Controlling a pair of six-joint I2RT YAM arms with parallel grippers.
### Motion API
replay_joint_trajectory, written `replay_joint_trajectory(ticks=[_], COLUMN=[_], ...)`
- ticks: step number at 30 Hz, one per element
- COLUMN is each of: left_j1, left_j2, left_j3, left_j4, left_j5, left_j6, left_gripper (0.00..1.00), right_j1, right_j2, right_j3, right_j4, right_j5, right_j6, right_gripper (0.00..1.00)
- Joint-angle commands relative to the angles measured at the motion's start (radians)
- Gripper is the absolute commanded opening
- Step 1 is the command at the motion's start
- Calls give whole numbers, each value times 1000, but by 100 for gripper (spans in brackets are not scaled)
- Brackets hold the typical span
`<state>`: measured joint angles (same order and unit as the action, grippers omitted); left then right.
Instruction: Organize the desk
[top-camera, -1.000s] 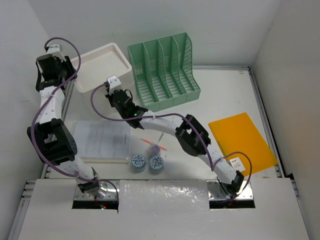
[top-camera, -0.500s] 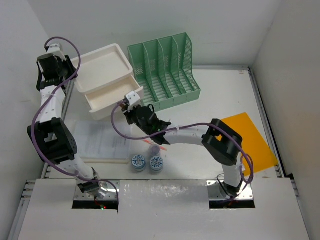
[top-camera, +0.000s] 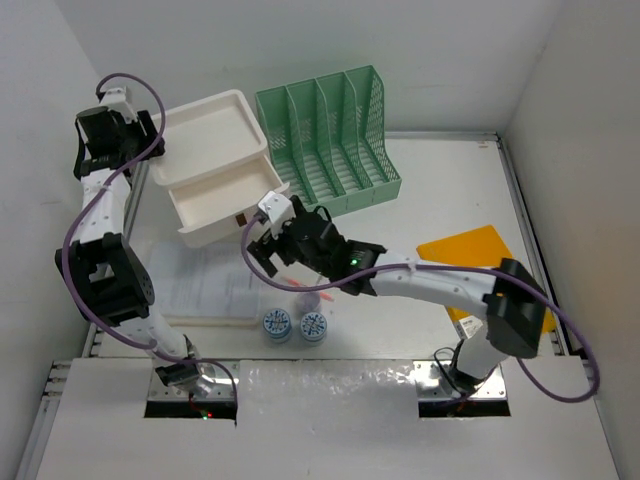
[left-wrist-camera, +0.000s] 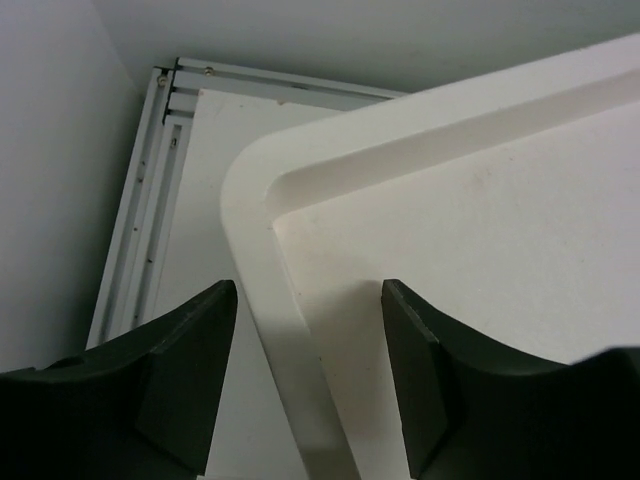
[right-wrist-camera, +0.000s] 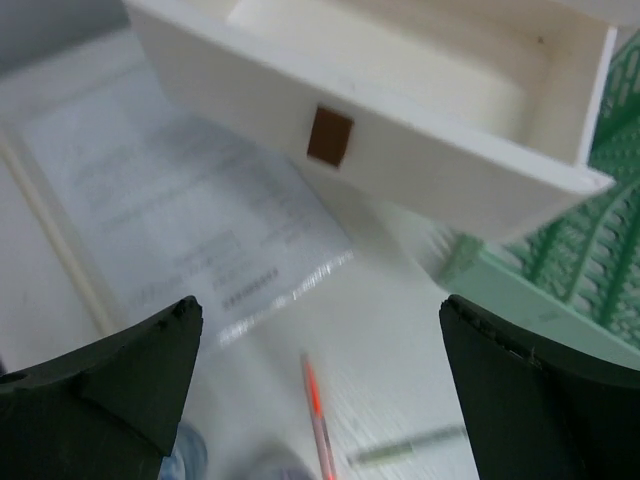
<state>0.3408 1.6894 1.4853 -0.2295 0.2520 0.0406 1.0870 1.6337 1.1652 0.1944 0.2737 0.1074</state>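
Toward the far-left corner of the desk (top-camera: 450, 190) beneath the arms, a drawer (top-camera: 205, 202) stood open. The left gripper (left-wrist-camera: 308, 300), jaws spread, straddled the rim of the box (top-camera: 205, 125), and the right gripper (right-wrist-camera: 320, 310) gaped empty nearby. Fetching the pen (right-wrist-camera: 315, 405) seemed next.

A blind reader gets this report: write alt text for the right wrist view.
A white drawer with a brown handle stands open just ahead of the right pincer, whose two dark fingers are spread wide and hold nothing. Below, a printed sheet and an orange pen lie on the desk; a green mesh rack shows at right.
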Motion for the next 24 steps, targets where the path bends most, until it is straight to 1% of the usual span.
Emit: replay_joint_trajectory(ticks=[1, 2, 4, 5, 6, 7, 9, 11, 13, 16, 18, 22, 24], left_j1=[-11, -13, -13, -13, -13, -13, -13, -13, -13, -13, -13, -16, -16], left_j2=[7, 1, -13, -14, -22, -31, -45, -74, -97, -143, -172, -211, -223], left_j3=[-5, -2, 18, 26, 33, 52, 56, 56, 49, 33, 21, 16, 26], left_j4=[-152, -156, -180, -189, -214, -235, -255, -280, -294, -317, -333, -361, -384], left_j5=[69, 78, 99, 108, 115, 131, 147, 156, 171, 193, 197, 219, 240], left_j6=[45, 51, 61, 71, 77, 91, 105, 128, 140, 172, 185, 214, 222], left_gripper=[59, 62, 65, 66, 67, 68, 70, 73, 74, 75, 75, 76, 76], right_j1=[2, 4, 10, 13, 14, 23, 46, 89, 111, 131, 132, 133, 133], right_j2=[-121, -150, -175, -199, -212, -230, -242, -241, -233, -216, -207, -138, -106], right_j3=[-15, -31, -100, -161, -192, -240, -275, -298, -299, -297, -302, -296, -279], right_j4=[-361, -468, -538, -558, -556, -540, -507, -471, -454, -441, -440, -421, -438], right_j5=[-74, -89, -94, -96, -108, -152, -189, -191, -194, -241, -238, -254, -223], right_j6=[-100, -100, -78, -58, -20, 7, 20, 18, 12, 2, 6, 8, 12], right_gripper=[99, 99, 99, 99, 99, 99, 99, 99, 99, 99, 99, 99, 99])
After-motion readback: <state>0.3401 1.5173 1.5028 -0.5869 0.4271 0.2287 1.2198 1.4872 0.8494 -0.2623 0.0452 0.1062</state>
